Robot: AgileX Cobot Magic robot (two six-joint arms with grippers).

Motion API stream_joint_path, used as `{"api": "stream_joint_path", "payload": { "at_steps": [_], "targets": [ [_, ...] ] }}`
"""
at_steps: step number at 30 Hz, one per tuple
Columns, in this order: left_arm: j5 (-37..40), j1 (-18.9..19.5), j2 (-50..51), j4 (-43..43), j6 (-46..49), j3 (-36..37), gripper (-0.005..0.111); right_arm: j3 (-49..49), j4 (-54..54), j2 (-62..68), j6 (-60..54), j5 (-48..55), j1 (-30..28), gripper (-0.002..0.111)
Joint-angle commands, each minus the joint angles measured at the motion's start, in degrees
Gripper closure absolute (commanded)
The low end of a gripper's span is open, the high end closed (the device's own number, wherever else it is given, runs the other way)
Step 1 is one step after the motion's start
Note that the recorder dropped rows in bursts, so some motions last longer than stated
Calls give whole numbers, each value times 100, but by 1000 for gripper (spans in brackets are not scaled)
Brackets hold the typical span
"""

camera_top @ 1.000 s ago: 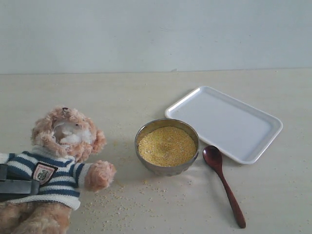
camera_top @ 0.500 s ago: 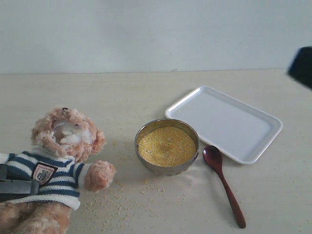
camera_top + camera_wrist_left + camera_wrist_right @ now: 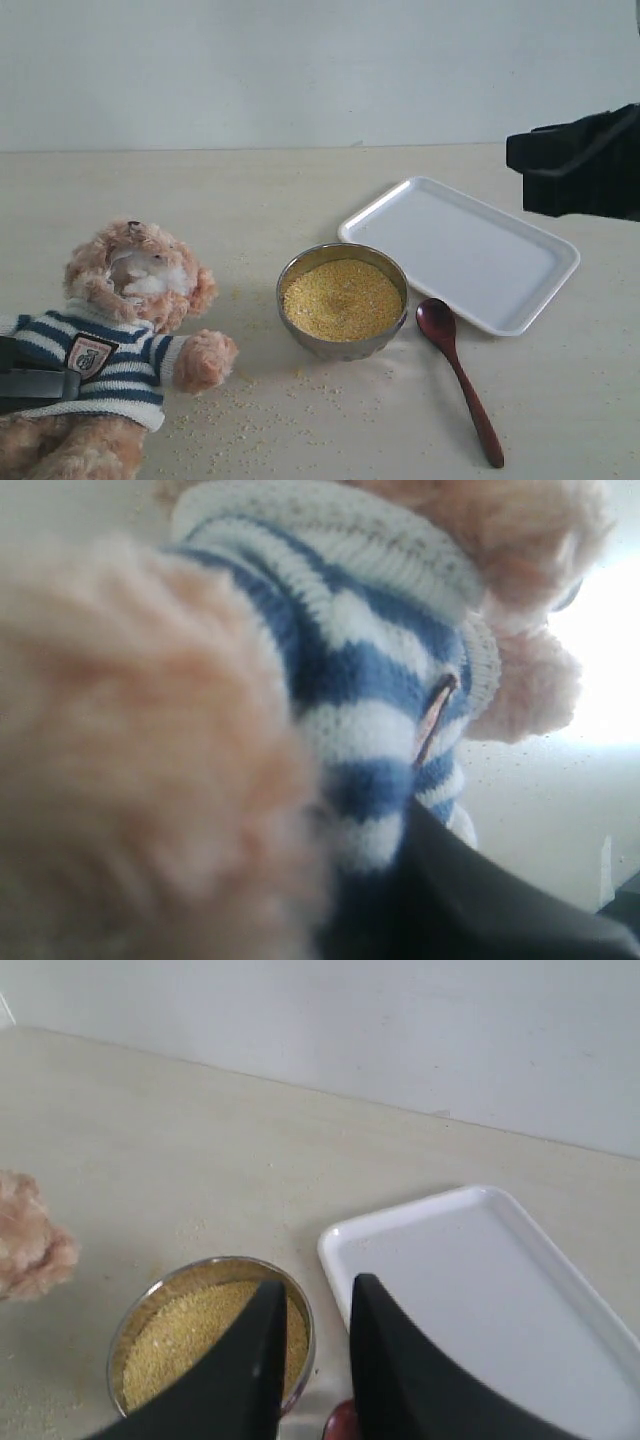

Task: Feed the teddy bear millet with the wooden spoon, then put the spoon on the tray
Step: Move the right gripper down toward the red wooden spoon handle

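Observation:
The teddy bear [image 3: 130,330] sits at the table's left, and its striped shirt [image 3: 360,670] fills the left wrist view. My left gripper [image 3: 35,382] is clamped across its torso, with one dark finger [image 3: 470,900] pressed against the shirt. The millet [image 3: 342,298] is heaped in a steel bowl [image 3: 340,345] in the middle. Right of the bowl the wooden spoon [image 3: 462,378] lies on the table, bowl end toward the tray [image 3: 460,250]. My right gripper [image 3: 518,158] hovers high above the tray's right end. It is slightly open and empty [image 3: 317,1290].
Loose grains [image 3: 270,400] are scattered on the table in front of the bowl and the bear. A pale wall [image 3: 320,70] closes off the back. In the right wrist view the bear's paw [image 3: 30,1245] shows beyond the bowl [image 3: 130,1325].
My right arm has come in from the right edge and now hangs over the tray's right end. The bear, bowl, spoon and left gripper have not moved.

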Motion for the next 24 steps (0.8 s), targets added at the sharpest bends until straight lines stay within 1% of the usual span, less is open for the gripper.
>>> {"api": "stream_joint_path", "payload": {
  "at_steps": [1, 5, 12, 16, 19, 22, 24],
  "targets": [
    [69, 11, -50, -81, -14, 21, 102, 241, 13, 28, -319, -29, 13, 84],
    [82, 11, -50, -81, -14, 21, 102, 516, 13, 28, -292, -10, 13, 84],
    [82, 11, -50, -81, -14, 21, 102, 583, 13, 28, -292, -51, 13, 84],
    [82, 11, -50, -81, -14, 21, 102, 583, 13, 28, -244, 221, 13, 84],
    [82, 11, -50, -81, -14, 21, 102, 673, 13, 28, -168, 462, 130, 84],
    [69, 11, -50, -81, -14, 21, 102, 788, 13, 28, -337, 508, 169, 84],
    [69, 11, -50, -81, -14, 21, 102, 795, 13, 28, -129, 622, 169, 84]
  ]
}}
